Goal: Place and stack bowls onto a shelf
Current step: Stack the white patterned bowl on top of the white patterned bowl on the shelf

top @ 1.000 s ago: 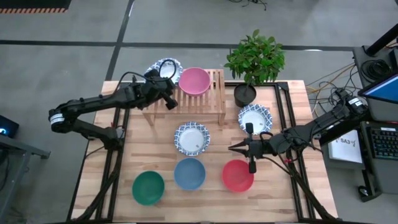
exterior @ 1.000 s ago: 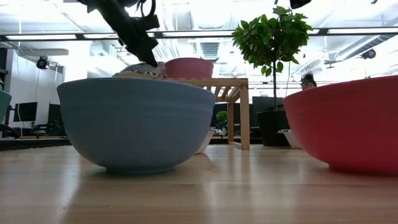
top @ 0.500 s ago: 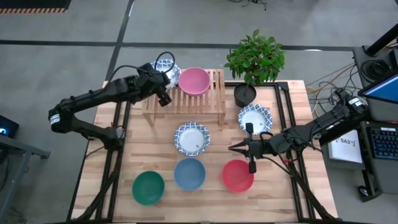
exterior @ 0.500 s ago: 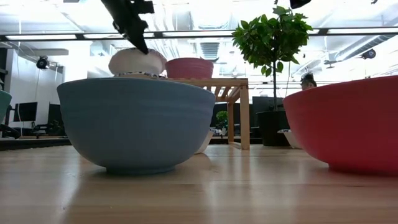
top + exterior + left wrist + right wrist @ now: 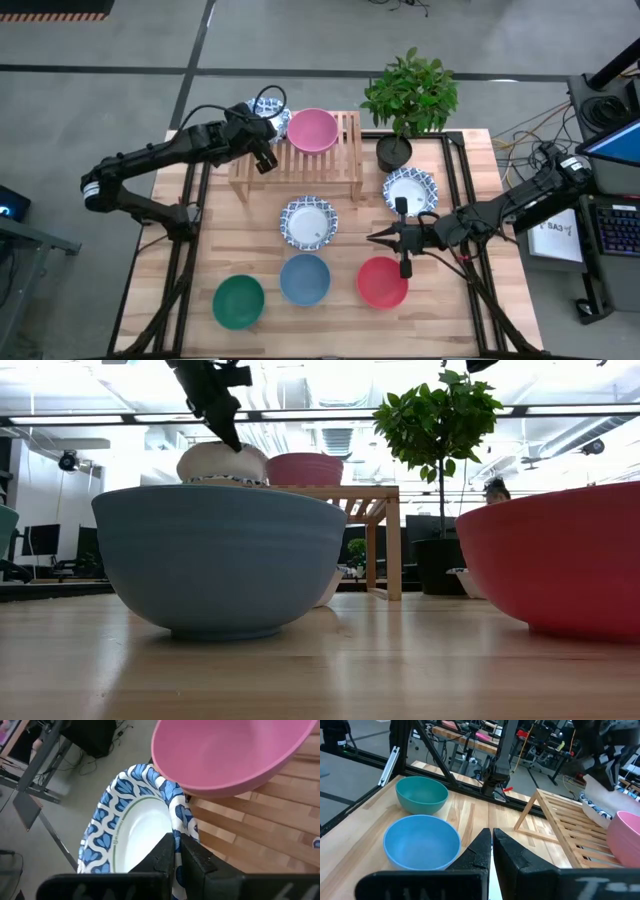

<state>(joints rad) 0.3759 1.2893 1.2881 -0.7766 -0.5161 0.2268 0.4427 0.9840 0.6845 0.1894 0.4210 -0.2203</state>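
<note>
A white bowl with a blue patterned rim is pinched by its rim between the left fingers, which are closed tight on it at the shelf's outer end. Just beside those fingers, the pink bowl sits on the slatted top of the shelf, close against the held bowl's rim. The held bowl tilts, part of it hanging past the shelf's edge.

The right fingers are closed on nothing, hovering high over the desk. Nearest them are the red bowl and a patterned bowl; another patterned bowl lies behind the wrist. Farther out are the blue bowl and green bowl. The potted plant stands at the shelf's other end.
</note>
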